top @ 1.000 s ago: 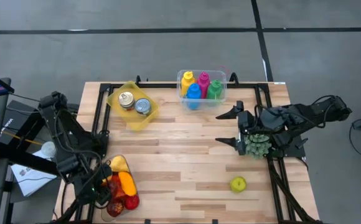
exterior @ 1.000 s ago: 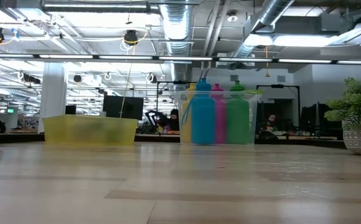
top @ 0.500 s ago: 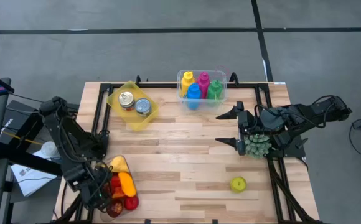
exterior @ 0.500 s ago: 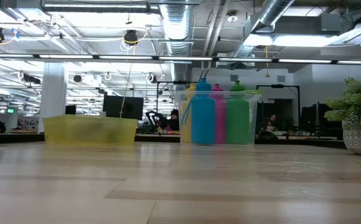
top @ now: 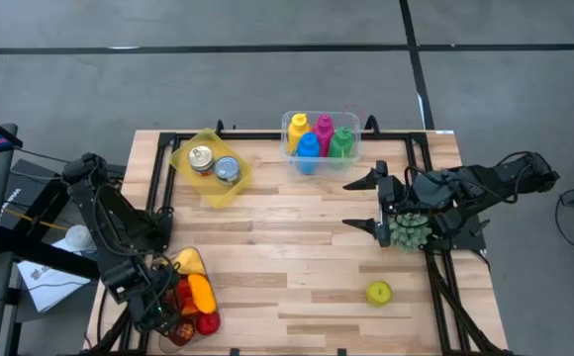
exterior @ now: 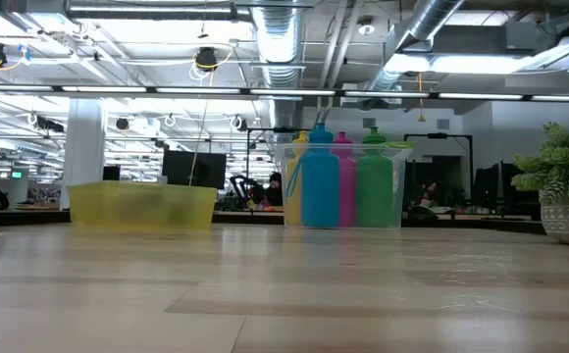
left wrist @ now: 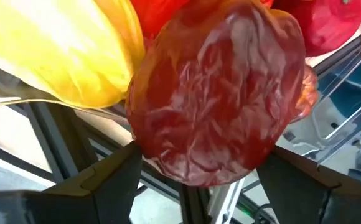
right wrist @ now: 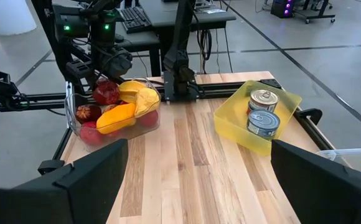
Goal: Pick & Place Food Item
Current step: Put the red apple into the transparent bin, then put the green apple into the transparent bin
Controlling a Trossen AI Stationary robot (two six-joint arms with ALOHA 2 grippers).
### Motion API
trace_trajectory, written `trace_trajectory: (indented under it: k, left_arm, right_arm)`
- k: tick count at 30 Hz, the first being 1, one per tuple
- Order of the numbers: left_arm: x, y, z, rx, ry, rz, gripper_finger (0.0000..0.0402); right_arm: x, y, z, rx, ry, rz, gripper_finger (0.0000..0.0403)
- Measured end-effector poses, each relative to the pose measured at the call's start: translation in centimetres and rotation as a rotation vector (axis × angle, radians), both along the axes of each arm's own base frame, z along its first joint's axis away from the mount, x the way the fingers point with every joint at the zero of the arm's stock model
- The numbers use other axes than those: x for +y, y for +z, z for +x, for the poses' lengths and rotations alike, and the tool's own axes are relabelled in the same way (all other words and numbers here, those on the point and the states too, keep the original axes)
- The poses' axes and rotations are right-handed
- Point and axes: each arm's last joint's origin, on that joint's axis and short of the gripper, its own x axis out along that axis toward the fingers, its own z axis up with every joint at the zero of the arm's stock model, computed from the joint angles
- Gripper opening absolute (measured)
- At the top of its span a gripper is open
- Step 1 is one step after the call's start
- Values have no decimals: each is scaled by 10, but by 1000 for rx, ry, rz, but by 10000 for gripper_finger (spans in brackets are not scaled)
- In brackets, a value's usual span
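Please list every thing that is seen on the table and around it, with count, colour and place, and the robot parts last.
yellow tray: 1, yellow, far left.
cans: 2, silver, in the yellow tray.
clear bin: 1, clear, far middle.
bottles: 4, yellow, pink, blue, green, in the clear bin.
fruit container: 1, clear, near left corner.
fruit: several, red, yellow, orange, in the fruit container.
green apple: 1, yellow-green, near right.
potted plant: 1, green, right edge.
left tool: 1, dark, open, at the fruit.
right tool: 1, dark, open, beside the potted plant.
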Motion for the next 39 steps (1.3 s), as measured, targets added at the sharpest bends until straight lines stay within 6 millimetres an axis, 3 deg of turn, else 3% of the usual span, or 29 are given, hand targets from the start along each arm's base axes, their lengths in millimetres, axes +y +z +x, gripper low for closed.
trace_trajectory:
  k: [13,21,28,33,39]
  left_arm:
    - [7,7,8,-23,57,-47,304]
    - [22,34,0,-120,153,-179,304]
    - [40,58,0,-430,343,-205,304]
    - [48,66,1,-621,452,-159,304]
    - [52,68,3,-747,491,-87,304]
  right_arm:
    - [0,0,0,1,6,-6,382]
    - [1,-8,-4,79,-22,83,382]
    - [25,-54,-5,497,-90,229,382]
    - [64,-94,-4,827,-19,134,382]
    - [104,-135,0,1074,35,49,382]
